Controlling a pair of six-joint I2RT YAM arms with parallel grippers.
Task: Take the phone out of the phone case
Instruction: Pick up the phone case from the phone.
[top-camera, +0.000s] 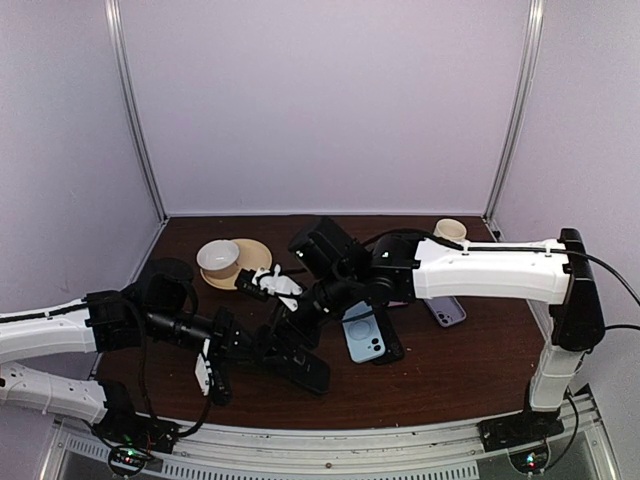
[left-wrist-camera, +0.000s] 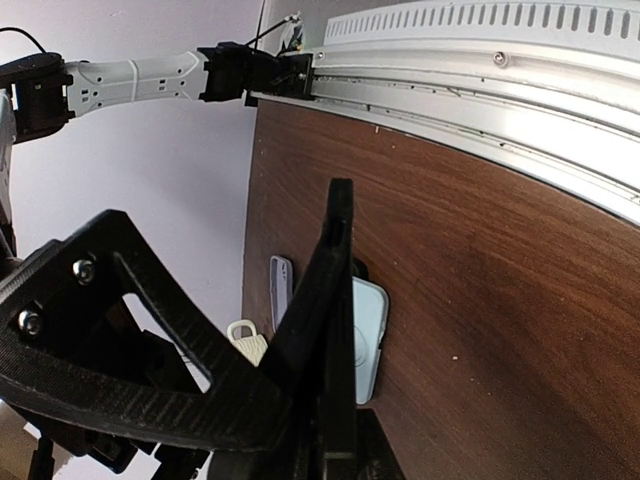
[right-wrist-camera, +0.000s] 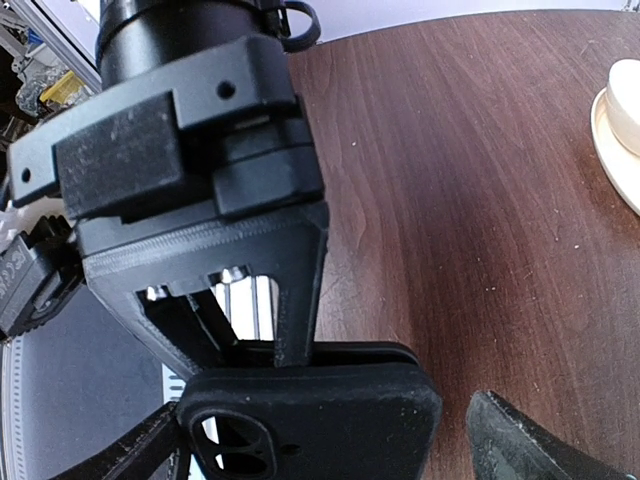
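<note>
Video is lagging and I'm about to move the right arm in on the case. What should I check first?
1. Hold: left gripper shut on the case, clamping one edge: ok.
2. Jaws: right gripper open wide: ok.
3. Line-up: case between the right fingers, one on either side in the right wrist view: ok.
4. Contents of the case: cannot tell; only its black back and camera cutout show.
5. Clearance from the blue phone on the table: cannot tell; the right arm overlaps it from above.
</note>
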